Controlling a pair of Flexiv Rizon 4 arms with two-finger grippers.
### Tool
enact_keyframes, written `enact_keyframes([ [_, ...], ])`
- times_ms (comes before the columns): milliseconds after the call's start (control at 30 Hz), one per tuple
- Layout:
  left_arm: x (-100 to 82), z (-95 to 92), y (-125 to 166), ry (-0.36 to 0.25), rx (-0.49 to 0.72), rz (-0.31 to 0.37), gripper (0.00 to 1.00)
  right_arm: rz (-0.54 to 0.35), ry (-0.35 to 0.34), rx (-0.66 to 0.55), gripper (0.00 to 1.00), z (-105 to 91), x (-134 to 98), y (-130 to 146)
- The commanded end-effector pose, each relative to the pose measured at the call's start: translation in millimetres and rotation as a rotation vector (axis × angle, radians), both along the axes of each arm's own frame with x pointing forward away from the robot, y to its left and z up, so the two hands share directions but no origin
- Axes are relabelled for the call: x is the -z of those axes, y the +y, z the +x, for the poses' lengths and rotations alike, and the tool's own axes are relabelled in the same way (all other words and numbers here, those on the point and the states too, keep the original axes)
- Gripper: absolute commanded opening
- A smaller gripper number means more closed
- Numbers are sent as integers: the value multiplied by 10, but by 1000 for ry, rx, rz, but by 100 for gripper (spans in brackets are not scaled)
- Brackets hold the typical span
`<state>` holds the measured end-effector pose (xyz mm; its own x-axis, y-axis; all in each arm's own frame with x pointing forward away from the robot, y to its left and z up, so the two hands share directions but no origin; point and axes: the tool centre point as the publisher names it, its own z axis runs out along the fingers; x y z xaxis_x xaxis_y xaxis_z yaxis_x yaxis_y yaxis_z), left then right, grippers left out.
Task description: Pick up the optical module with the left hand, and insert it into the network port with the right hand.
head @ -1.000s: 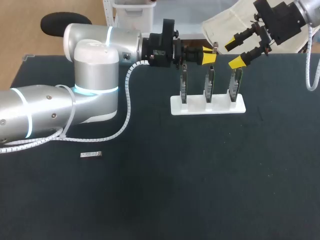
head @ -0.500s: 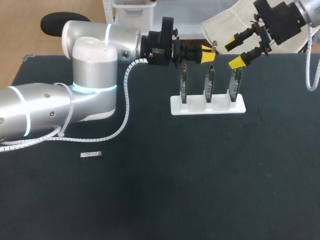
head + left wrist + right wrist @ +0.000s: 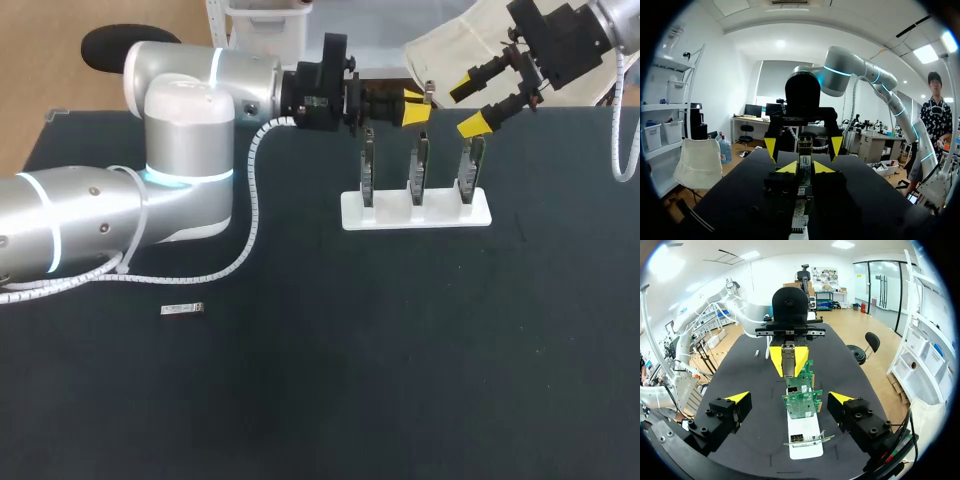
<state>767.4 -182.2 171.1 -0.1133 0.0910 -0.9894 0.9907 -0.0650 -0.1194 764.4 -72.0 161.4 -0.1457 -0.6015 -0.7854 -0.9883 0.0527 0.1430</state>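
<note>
Module (image 3: 788,359) was clamped between left gripper's (image 3: 415,108) tips, apparently offered end-on for handover. Right gripper (image 3: 470,107) hung just ahead, fingers spread, with port boards (image 3: 418,170) beneath both.

Quick count: three circuit boards (image 3: 418,168), one white stand (image 3: 440,216), one optical module (image 3: 805,162), one small silver piece (image 3: 182,309), one table (image 3: 400,350). Two arms, two grippers: left gripper (image 3: 415,107), right gripper (image 3: 468,108).

Black worktop (image 3: 400,350); white stand (image 3: 415,211) carrying green circuit boards (image 3: 801,395); silver left arm (image 3: 190,180) banded with pale cyan rings; black left hand (image 3: 417,108) and right hand (image 3: 470,107), both yellow-tipped; silver-grey optical module (image 3: 788,361).
</note>
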Motion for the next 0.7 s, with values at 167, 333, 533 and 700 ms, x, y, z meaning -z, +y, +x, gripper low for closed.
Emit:
enact_keyframes([
  [167,7,8,-2,-1,1,-2,0,12,-29,22,100,74,-62,-83],
  [333,7,8,-2,-1,1,-2,0,99,21,13,100,160,-190,-105],
  [533,7,8,-2,-1,1,-2,0,100,-9,0,100,200,-289,-36],
  [700,7,8,-2,-1,1,-2,0,105,-15,-24,100,173,-338,67],
])
